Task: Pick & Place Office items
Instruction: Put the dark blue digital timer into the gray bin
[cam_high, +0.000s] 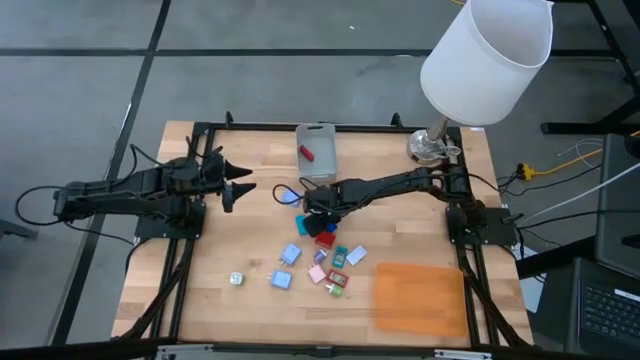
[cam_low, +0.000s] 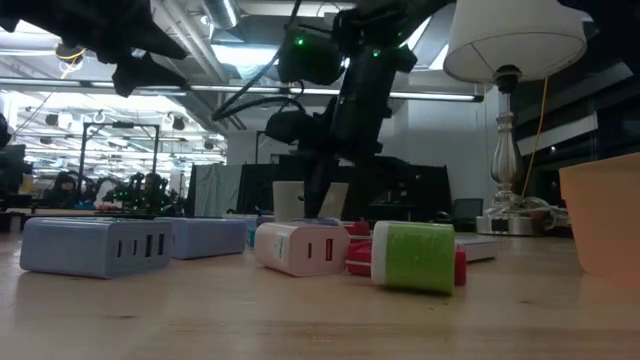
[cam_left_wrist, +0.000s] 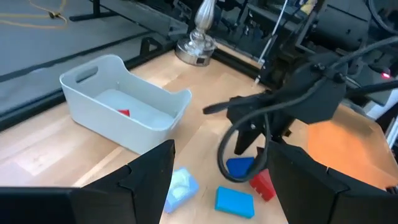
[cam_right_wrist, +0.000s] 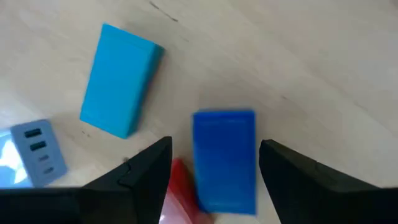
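The office items lie scattered on the wooden table's middle: a dark blue block (cam_right_wrist: 224, 162), a light blue block (cam_right_wrist: 119, 81), a grey-blue charger-like piece (cam_right_wrist: 38, 151) and a red piece (cam_right_wrist: 181, 186). More pale blue, pink, green, teal and white pieces (cam_high: 320, 268) lie nearer the near edge. My right gripper (cam_right_wrist: 214, 142) hangs open over the dark blue block, one finger on either side, not touching it. My left gripper (cam_high: 240, 187) waits open above the table's left side. One red piece (cam_left_wrist: 124, 112) lies in the grey bin (cam_left_wrist: 93, 102).
The grey bin (cam_high: 317, 150) stands at the far edge's middle. A lamp with a white shade (cam_high: 487, 55) has its base (cam_high: 432, 145) at the far right corner. The orange bin stands at the near right. Bare wood lies at the near left.
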